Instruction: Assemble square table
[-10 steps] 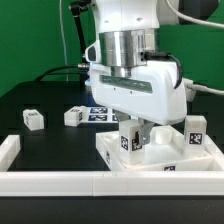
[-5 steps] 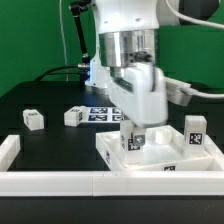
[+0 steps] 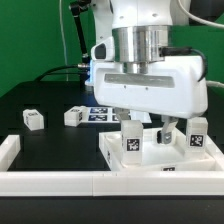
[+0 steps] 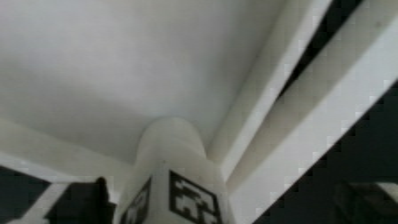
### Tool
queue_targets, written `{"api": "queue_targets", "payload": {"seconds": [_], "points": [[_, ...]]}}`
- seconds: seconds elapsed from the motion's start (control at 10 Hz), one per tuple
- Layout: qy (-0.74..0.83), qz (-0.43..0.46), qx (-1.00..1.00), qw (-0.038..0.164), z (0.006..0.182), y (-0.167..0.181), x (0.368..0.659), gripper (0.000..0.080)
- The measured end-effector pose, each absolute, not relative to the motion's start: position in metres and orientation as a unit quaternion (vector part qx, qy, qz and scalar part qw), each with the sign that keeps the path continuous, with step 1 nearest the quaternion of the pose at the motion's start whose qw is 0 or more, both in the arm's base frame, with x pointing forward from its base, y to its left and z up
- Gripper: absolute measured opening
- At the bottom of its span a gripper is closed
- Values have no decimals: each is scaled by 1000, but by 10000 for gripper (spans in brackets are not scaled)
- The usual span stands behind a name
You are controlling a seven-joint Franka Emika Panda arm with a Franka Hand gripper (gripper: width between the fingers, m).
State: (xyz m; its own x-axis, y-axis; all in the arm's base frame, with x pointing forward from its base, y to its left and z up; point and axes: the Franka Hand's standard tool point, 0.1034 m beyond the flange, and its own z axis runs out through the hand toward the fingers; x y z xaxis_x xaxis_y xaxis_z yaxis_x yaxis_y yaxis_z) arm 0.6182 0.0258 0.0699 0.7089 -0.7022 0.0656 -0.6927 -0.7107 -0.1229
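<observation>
Risk at the rail: the long white rail (image 3: pixel 60 182) lies nearest, at 6 o'clock, just beside the tabletop slab (image 3: pixel 165 162); if the slab is not braced against it, a turning wrist would likely spin the slab instead of the leg; that is a judgement

Risk at the socket: the near leg (image 3: pixel 130 142) stands upright on the slab's corner, at 9 o'clock of the slab's middle; should it sit askew in its socket, it may jam or tip when pressed down

Risk of a knock: the corner leg (image 3: pixel 197 135) stands at 3 o'clock of the near leg, just beside the broad hand; a further swing of the hand could strike it

Gripper: the gripper (image 3: pixel 135 124) hangs right over the near leg; its jaws stand well apart and grip nothing; the wrist view shows only the leg's tagged top (image 4: pixel 178 190), close and blurred

Farther back: a loose leg (image 3: pixel 73 116) and a second loose leg (image 3: pixel 34 119) lie at 9 o'clock, well apart from the slab; the marker board (image 3: pixel 100 112) lies beside them

Change: half a second ago the hand showed its narrow edge; now it shows its broad face, so the wrist has turned; near leg and slab keep their places
</observation>
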Motion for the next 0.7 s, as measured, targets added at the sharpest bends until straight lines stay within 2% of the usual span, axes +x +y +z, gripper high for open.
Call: {"api": "queue_targets", "payload": {"seconds": [0.2, 0.5, 0.7], "points": [[309, -57, -948, 38, 69, 23, 618, 648], [58, -92, -994, 4, 71, 7, 624, 648], [40, -95, -995, 1, 70, 5, 623, 648]]}}
